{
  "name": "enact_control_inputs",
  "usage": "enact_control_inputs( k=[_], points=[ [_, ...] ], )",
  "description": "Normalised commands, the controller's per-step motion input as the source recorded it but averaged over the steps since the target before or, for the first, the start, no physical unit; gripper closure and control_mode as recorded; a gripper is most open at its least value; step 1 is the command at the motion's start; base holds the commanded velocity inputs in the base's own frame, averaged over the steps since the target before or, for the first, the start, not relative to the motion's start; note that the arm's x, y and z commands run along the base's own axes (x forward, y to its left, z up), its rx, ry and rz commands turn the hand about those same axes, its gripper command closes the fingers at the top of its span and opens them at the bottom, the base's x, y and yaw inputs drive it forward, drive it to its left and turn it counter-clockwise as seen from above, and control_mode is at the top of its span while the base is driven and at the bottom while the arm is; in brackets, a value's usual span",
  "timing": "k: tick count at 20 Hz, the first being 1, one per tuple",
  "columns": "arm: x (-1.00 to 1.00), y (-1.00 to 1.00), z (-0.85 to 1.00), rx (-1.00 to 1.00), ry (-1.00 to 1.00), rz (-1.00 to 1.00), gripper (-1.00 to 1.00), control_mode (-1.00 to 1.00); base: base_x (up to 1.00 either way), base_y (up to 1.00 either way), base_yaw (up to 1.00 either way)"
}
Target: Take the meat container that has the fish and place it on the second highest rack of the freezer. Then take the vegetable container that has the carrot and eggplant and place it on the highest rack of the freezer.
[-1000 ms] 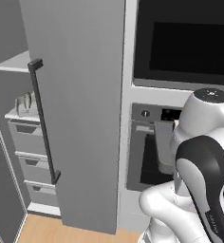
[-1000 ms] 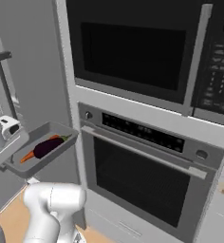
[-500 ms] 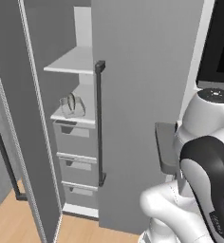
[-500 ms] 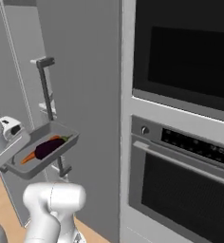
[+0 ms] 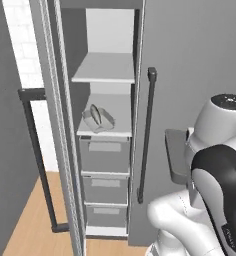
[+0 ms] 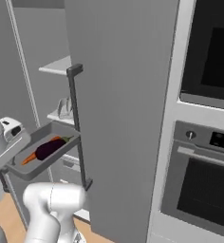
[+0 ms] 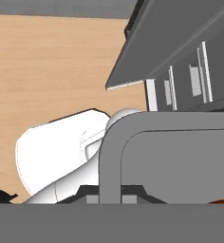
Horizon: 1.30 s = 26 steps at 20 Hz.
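My gripper (image 6: pixel 13 144) is shut on the near rim of the grey vegetable container (image 6: pixel 45 159), which hangs level in front of the freezer (image 5: pixel 106 165). A dark purple eggplant (image 6: pixel 49 147) and an orange carrot (image 6: pixel 30 158) lie in it. In the hand view the container's rim (image 7: pixel 133 142) rises between my fingertips (image 7: pixel 111 193). The freezer stands open. Its highest rack (image 5: pixel 106 67) is bare. On the shelf below (image 5: pixel 117 107) sits the meat container with the silvery fish (image 5: pixel 97 119). The held container's edge (image 5: pixel 176 155) shows beside my arm.
The freezer door (image 6: pixel 123 109) with its long black bar handle (image 6: pixel 79 128) stands between the held container and the oven (image 6: pixel 209 142). Another dark bar handle (image 5: pixel 37 160) is on the left panel. Grey drawers (image 5: pixel 105 189) fill the freezer's lower part. Wooden floor (image 5: pixel 35 220) lies below.
The base has driven left, so both base views have shifted: the oven slid away to the right and the freezer's open shelves came to the middle. The container stays in my grip.
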Motion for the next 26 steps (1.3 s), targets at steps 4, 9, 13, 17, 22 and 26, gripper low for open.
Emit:
enact_control_inputs(
  k=[4,9,13,17,22,26],
  points=[
    [0.0,0.0,0.0,0.0,0.0,0.0,1.0,1.0,0.19,0.49,-0.17],
    [0.0,0.0,0.0,0.0,0.0,0.0,1.0,1.0,0.44,0.2,-0.05],
    [0.0,0.0,0.0,0.0,0.0,0.0,1.0,1.0,0.51,0.19,0.0],
    [0.0,0.0,0.0,0.0,0.0,0.0,1.0,1.0,0.51,0.31,0.0],
    [0.0,0.0,0.0,0.0,0.0,0.0,1.0,1.0,0.52,0.37,0.0],
    [0.0,0.0,0.0,0.0,0.0,0.0,1.0,1.0,0.24,0.38,0.0]
  ],
)
